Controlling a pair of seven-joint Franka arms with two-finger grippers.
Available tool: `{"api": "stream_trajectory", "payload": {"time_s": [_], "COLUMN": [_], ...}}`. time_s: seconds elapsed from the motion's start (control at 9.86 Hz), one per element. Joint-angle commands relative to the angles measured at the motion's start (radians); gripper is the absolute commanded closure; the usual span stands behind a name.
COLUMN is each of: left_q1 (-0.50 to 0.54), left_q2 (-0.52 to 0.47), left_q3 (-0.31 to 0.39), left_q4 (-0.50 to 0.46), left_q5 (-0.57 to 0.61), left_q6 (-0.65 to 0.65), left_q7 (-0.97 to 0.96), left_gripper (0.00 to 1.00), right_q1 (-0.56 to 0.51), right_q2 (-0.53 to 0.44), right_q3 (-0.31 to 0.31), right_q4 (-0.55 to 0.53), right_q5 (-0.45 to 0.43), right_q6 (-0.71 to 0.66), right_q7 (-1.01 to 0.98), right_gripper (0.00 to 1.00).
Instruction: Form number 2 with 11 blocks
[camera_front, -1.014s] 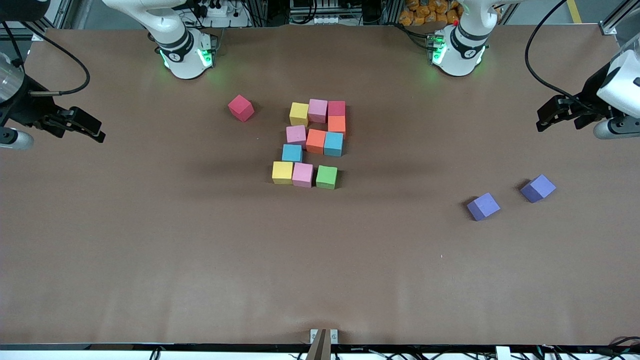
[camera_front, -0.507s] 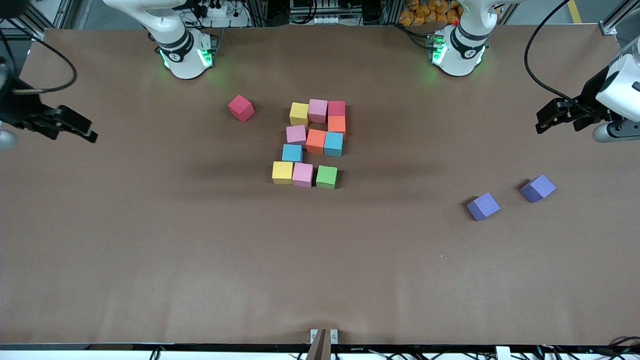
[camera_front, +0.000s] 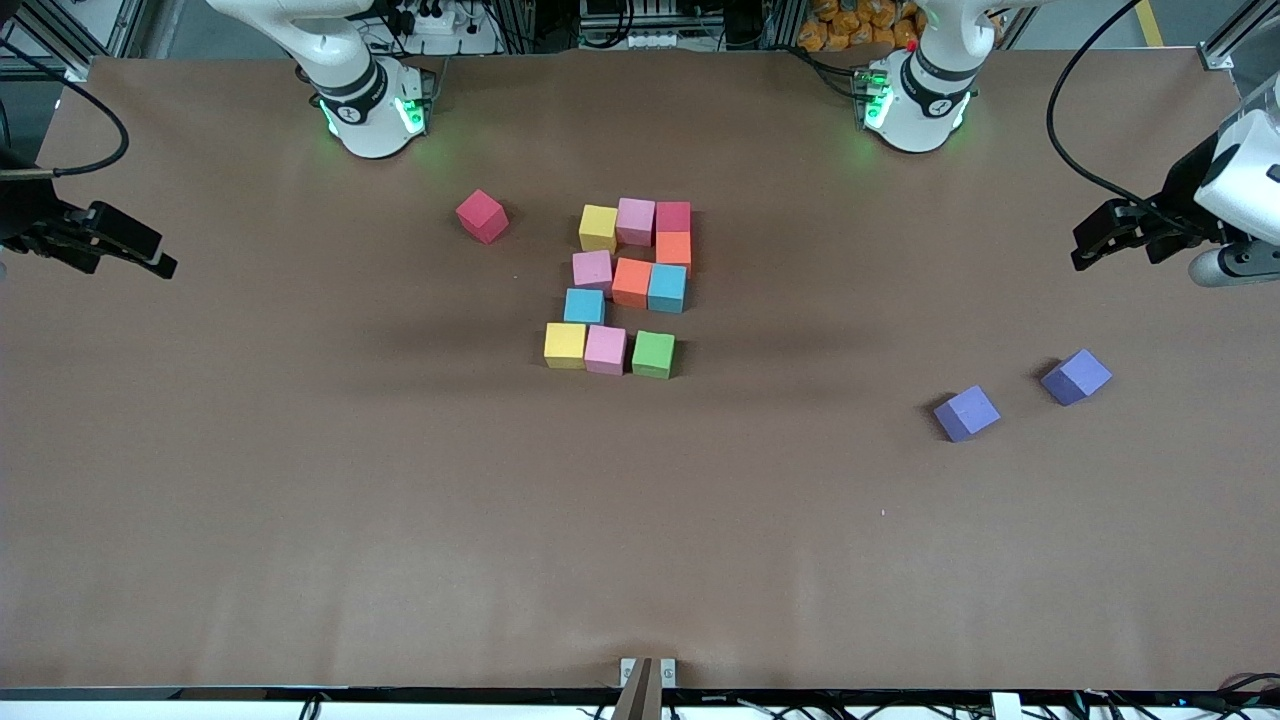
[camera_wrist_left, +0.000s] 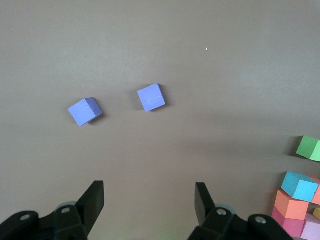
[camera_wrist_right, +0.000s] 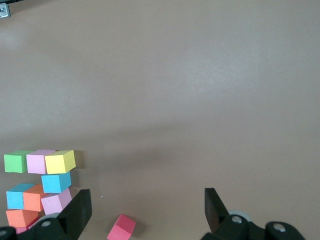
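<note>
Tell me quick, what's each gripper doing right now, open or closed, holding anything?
Left gripper: open, holding nothing, up over the left arm's end of the table.
Right gripper: open, holding nothing, up over the right arm's end of the table.

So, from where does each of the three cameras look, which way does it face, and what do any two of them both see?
Front view: high across the table, facing both arm bases; shows the number 2, a loose red cube, two purple cubes, and both arms at the table's ends.
Left wrist view: on the left arm, looking down past the open left gripper at the purple cubes.
Right wrist view: on the right arm, looking down past the open right gripper at the red cube.
Shared: all three show the green cube of the 2.
</note>
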Motion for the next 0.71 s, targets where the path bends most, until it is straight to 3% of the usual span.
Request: {"api": "stream_trajectory", "payload": {"time_s": [0.0, 0.1, 0.61], "left_q1": [0.004, 0.012, 0.01], "left_q2": [0.003, -0.001, -0.004], "left_q3": [-0.001, 0.004, 0.008], "left_q4": [0.01, 0.016, 0.035], "left_q5": [-0.028, -0.037, -0.035], "left_q6": [0.002, 0.003, 0.002], "left_q7": [-0.015, -0.008, 0.001], "left_gripper": [0.19, 0.18, 0.18], "right_q1": [0.027, 0.055, 0.057], "right_q2": [0.007, 0.007, 0.007], "right_q3": [0.009, 0.007, 0.006], "right_q4": [0.015, 0.015, 0.012], "right_q5": [-0.068, -0.106, -0.108], "right_q6": [-0.009, -0.015, -0.026], "right_q7": [-0.008, -0.002, 0.003], "right_gripper": [0.0, 0.0, 0.0]}}
